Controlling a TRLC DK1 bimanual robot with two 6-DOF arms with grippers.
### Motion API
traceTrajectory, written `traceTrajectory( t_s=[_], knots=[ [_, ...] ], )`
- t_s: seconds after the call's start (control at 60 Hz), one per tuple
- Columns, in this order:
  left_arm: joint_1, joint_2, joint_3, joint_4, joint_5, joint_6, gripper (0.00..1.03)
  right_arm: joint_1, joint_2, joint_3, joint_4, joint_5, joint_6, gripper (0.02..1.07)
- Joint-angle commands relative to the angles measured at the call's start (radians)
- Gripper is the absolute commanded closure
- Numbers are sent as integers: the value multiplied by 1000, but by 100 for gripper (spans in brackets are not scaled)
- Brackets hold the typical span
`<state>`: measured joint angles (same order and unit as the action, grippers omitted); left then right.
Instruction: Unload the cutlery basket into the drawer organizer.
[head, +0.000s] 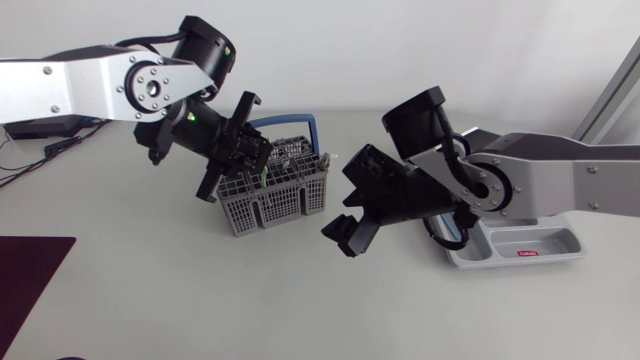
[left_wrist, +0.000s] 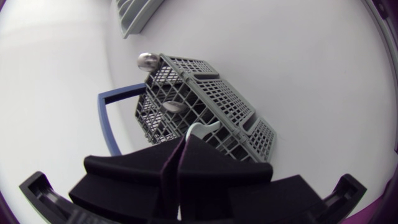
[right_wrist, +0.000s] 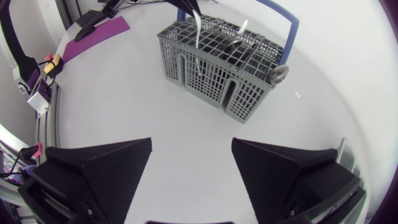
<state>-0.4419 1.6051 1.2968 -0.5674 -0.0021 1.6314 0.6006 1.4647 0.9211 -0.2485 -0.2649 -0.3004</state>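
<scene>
White table (head: 150, 300); left gripper (left_wrist: 182, 144) pinches pale green utensil (right_wrist: 197, 30) in grey basket (left_wrist: 211, 99).

A dark purple mat (head: 28, 285) lies flat on the white surface (head: 200, 300) at its left edge, and a tiny pale speck (right_wrist: 297, 94) lies on the surface well apart from the mat.

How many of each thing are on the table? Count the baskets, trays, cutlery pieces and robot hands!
Baskets: 1, the cutlery basket
Trays: 1, the drawer organizer
Cutlery pieces that show: 3, a spoon, a second spoon, a pale piece held by the left gripper
Grippers: 2, left gripper and right gripper
Total: 7
</scene>
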Motion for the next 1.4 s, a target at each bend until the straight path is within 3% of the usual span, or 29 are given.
traceTrajectory(
  t_s=[0.0,0.533,0.75,0.967,1.167,1.3,1.383],
  knots=[
    [-4,-50,21,-17,-6,8,89,21,-29,-34,9,7,-22,14],
    [-58,-263,25,-118,-22,-62,89,91,-219,-105,-2,102,-9,14],
    [-123,-297,18,-149,-16,-354,89,130,-326,-214,97,184,-13,14],
    [-210,-246,44,-123,19,-809,88,174,-426,-297,216,322,-52,14],
    [-138,-145,136,-123,238,-1188,87,199,-440,-346,342,418,-94,14],
    [-98,-102,157,-135,343,-1317,87,237,-422,-358,413,489,-126,15],
    [-92,-85,165,-143,376,-1372,87,257,-397,-360,468,533,-157,26]
  ],
)
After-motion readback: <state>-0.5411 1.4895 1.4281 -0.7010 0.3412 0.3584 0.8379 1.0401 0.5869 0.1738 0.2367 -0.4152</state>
